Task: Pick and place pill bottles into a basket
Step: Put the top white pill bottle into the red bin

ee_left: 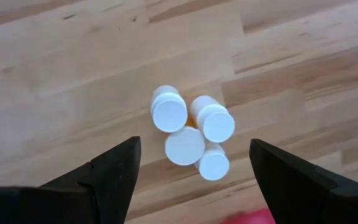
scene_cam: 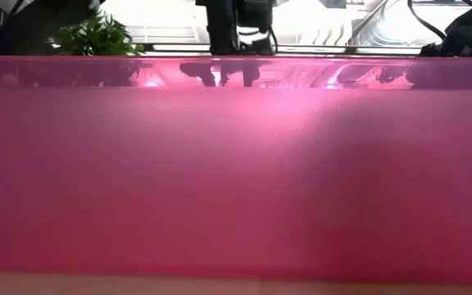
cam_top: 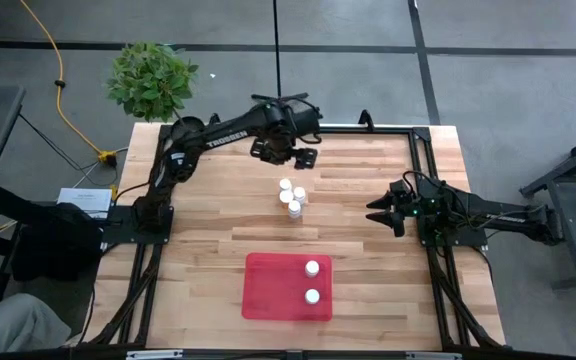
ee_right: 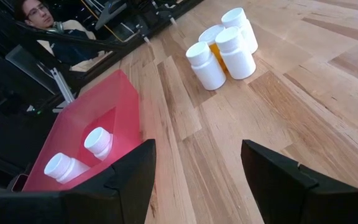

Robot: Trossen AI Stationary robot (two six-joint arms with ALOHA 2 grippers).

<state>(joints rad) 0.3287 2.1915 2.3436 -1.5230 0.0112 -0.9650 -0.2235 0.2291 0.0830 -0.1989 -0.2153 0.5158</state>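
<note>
Several pill bottles with white caps (cam_top: 291,196) stand in a tight cluster at the table's middle; they show from above in the left wrist view (ee_left: 191,130) and from the side in the right wrist view (ee_right: 222,46). Two more bottles (cam_top: 312,281) stand in the red basket (cam_top: 268,290), also seen in the right wrist view (ee_right: 79,155). My left gripper (cam_top: 286,152) hangs open above the table, just on the far side of the cluster (ee_left: 191,168). My right gripper (cam_top: 378,212) is open, low at the right of the cluster (ee_right: 194,168).
A potted plant (cam_top: 151,78) stands off the far left corner. A black frame rail (cam_top: 423,150) runs along the table's edges. The basket's red wall (scene_cam: 236,180) fills the low view. A person (ee_right: 48,25) sits off the table's near left corner.
</note>
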